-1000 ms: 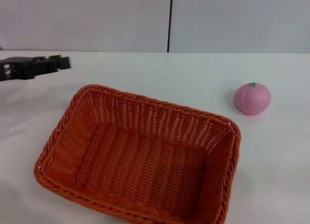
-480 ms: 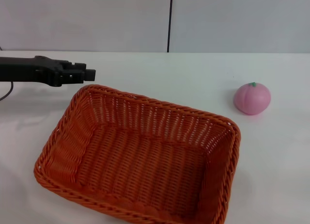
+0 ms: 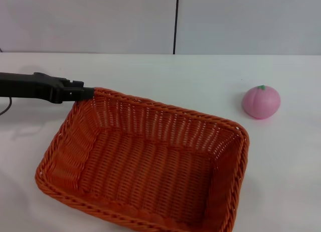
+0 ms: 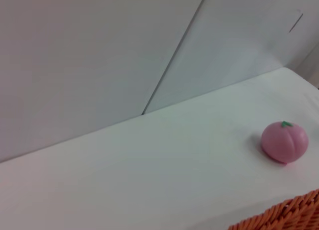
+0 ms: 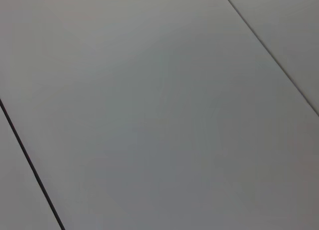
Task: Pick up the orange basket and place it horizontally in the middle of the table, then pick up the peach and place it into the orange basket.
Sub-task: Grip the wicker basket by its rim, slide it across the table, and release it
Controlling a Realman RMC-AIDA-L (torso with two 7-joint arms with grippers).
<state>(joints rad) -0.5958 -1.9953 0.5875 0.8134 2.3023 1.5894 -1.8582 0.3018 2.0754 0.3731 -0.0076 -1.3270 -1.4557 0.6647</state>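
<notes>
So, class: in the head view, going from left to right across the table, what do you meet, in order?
left gripper → orange basket → peach, all on or over the white table.

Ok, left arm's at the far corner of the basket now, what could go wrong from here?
The left gripper meets the orange basket only at one far corner of the rim, so a lift there may tip it or let it slip. The basket already lies skewed on the table; pushing could turn it further. The peach sits loose nearby and could roll if bumped.
</notes>
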